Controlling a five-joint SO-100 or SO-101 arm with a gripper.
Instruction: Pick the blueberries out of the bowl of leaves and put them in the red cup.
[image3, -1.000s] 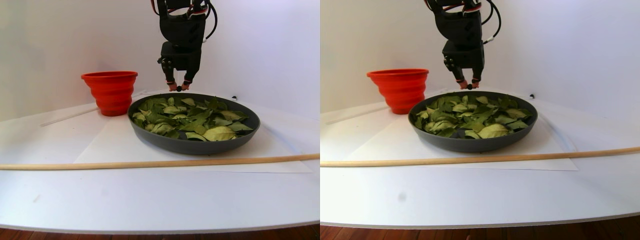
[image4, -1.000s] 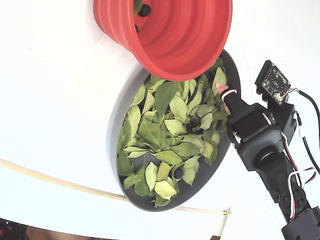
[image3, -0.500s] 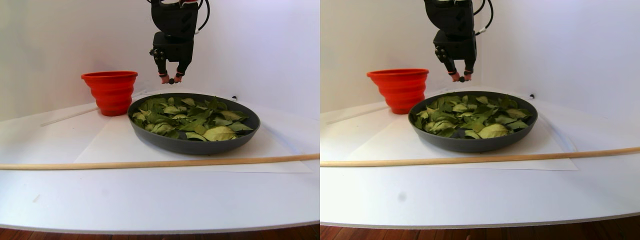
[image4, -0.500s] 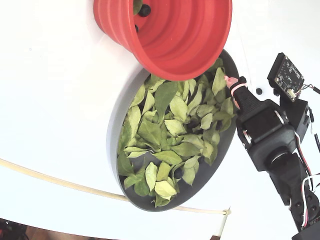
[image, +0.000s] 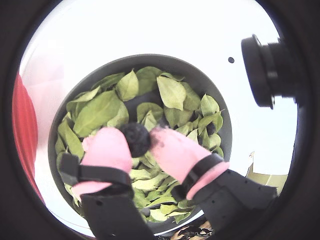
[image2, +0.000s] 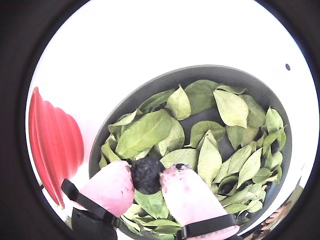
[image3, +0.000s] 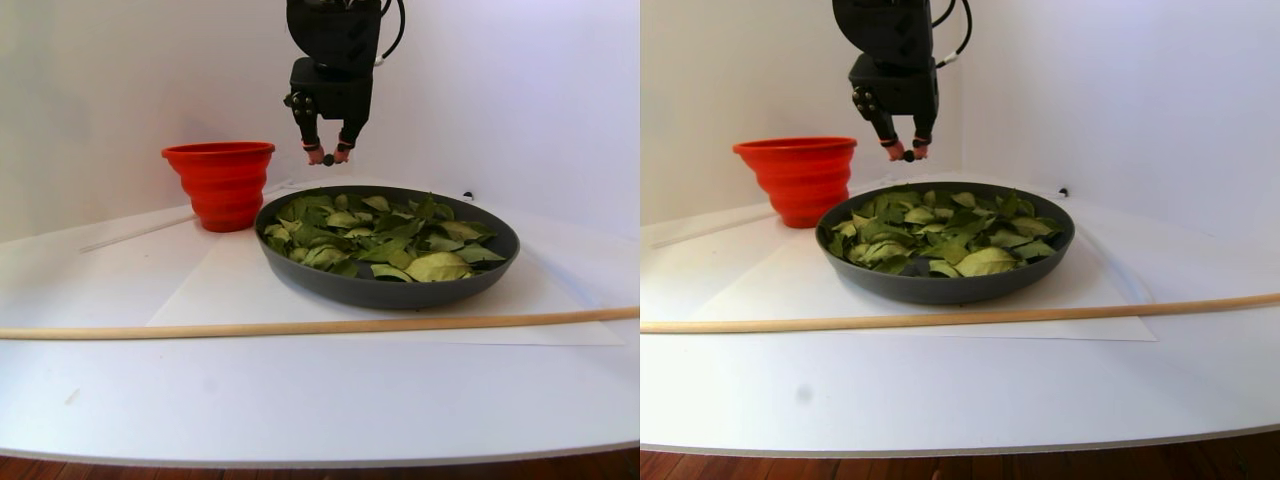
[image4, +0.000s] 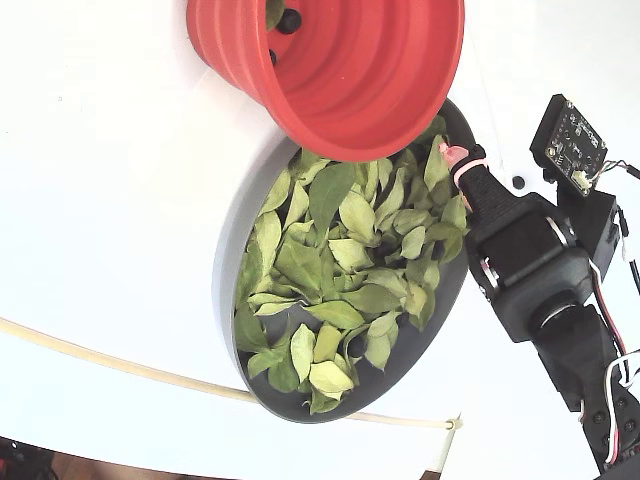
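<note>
My gripper (image: 136, 144) is shut on one dark blueberry (image: 136, 138), pinched between its pink fingertips (image2: 112, 185). It hangs above the bowl (image3: 390, 290) at the far left rim, as the stereo pair view shows the gripper (image3: 328, 158), a short way right of the red cup (image3: 222, 182). Green leaves (image4: 335, 265) fill the dark grey bowl (image4: 228, 255). In the fixed view the gripper (image4: 458, 155) sits beside the red cup (image4: 345, 60), and a blueberry (image4: 289, 19) lies inside that cup. The cup (image2: 52, 140) shows at the left edge of both wrist views.
A long wooden dowel (image3: 300, 327) lies across the table in front of the bowl. The bowl stands on a white paper sheet (image3: 230, 290). A small black dot (image: 230, 60) marks the white surface behind the bowl. A circuit board (image4: 573, 145) sticks out from the arm.
The gripper rose from the bowl's far rim and moved left toward the red cup, keeping the blueberry pinched between its fingertips. The leaves and the cup stayed put.
</note>
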